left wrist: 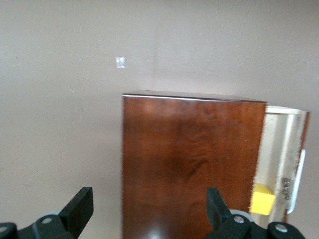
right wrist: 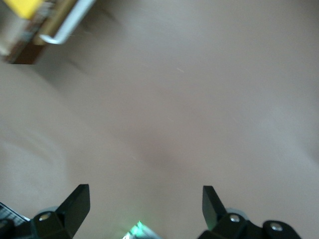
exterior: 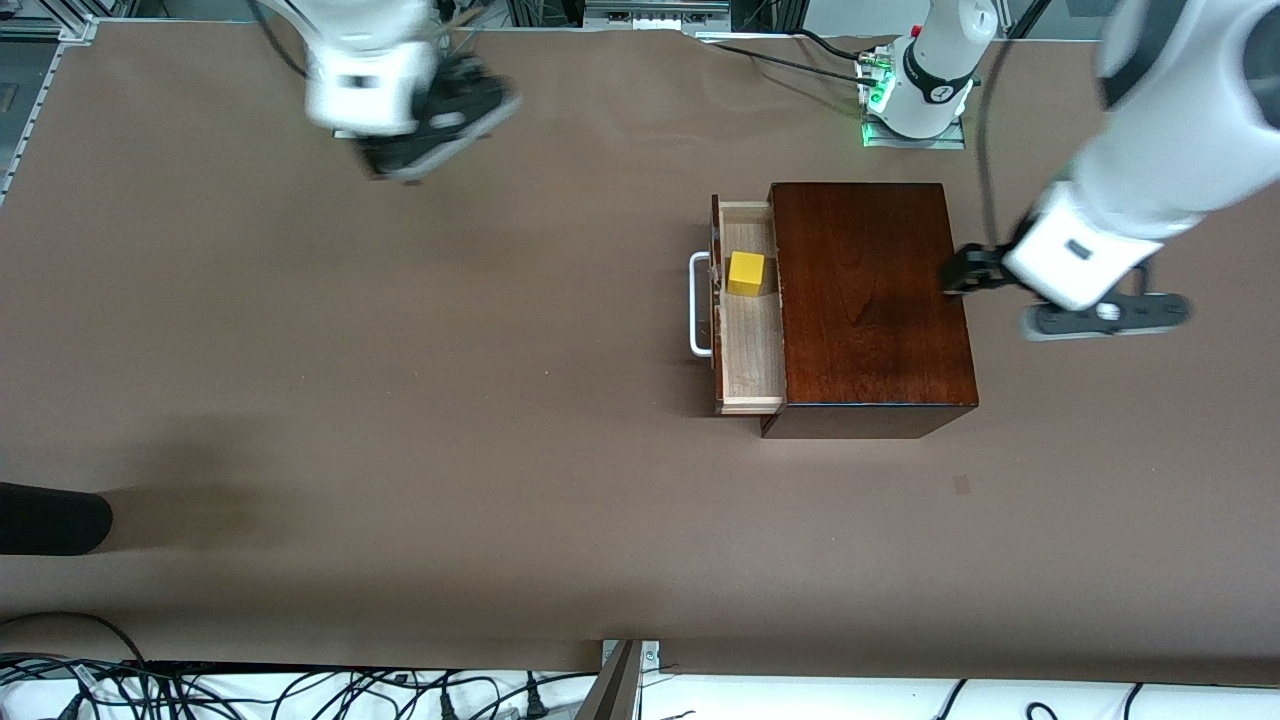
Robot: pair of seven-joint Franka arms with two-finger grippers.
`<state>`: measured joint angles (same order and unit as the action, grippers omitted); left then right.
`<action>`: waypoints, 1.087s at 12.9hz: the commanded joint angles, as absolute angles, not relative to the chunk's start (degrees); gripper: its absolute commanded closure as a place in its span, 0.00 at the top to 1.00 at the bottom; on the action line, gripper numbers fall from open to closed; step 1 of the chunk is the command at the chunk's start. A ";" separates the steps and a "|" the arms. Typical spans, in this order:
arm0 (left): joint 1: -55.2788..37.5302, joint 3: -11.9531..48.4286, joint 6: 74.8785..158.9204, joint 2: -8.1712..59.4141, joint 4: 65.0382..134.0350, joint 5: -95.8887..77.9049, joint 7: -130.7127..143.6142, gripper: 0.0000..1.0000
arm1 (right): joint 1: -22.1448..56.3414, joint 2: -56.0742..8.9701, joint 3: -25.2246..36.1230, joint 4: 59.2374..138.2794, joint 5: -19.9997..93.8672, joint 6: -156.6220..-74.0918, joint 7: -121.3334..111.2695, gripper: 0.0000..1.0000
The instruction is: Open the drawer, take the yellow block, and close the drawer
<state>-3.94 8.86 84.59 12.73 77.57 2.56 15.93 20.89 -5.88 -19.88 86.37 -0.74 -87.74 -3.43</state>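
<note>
The pale wooden drawer (exterior: 750,310) stands pulled out, the small yellow cube (exterior: 746,273) inside, toward the desk's robot edge. The left claw (exterior: 962,272), fingers apart, hovers at the mahogany box (exterior: 870,300); the right claw (exterior: 440,120), also spread, hangs farther off.

Glossy mahogany-coloured wooden box (exterior: 868,300): on the brown table (exterior: 400,400), toward the left arm's end.
Shallow pale-wood drawer (exterior: 748,340): pulled partly out of the box toward the right arm's end; white U-shaped bar handle (exterior: 697,305) on its front.
Small yellow cube block (exterior: 746,273): inside the drawer, in the half farther from the front camera, close by the box.
</note>
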 commanded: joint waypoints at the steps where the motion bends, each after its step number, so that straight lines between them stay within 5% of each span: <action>1: -6.31 0.74 85.60 8.35 83.58 -1.14 7.67 1.00 | 27.40 -12.46 -19.34 84.90 -0.53 -96.20 -8.41 1.00; 5: -5.99 -3.69 88.50 4.84 87.96 -1.05 0.19 1.00 | 34.87 -22.03 -19.34 82.55 -1.49 -107.21 -13.18 1.00; 10: -1.67 -3.51 88.51 1.33 90.61 -2.99 -3.69 1.00 | 45.86 -39.88 -18.72 63.05 -10.27 -107.05 -12.48 1.00; 14: -1.67 -3.52 91.30 -3.95 97.11 -2.90 -3.69 1.00 | 48.78 -45.34 -17.75 58.97 -14.14 -110.47 -12.74 1.00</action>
<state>-1.81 -3.53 87.95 0.68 91.36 -1.57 -2.46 47.61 -42.11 -18.29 63.46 -12.34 -110.04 -12.02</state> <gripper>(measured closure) 0.000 0.000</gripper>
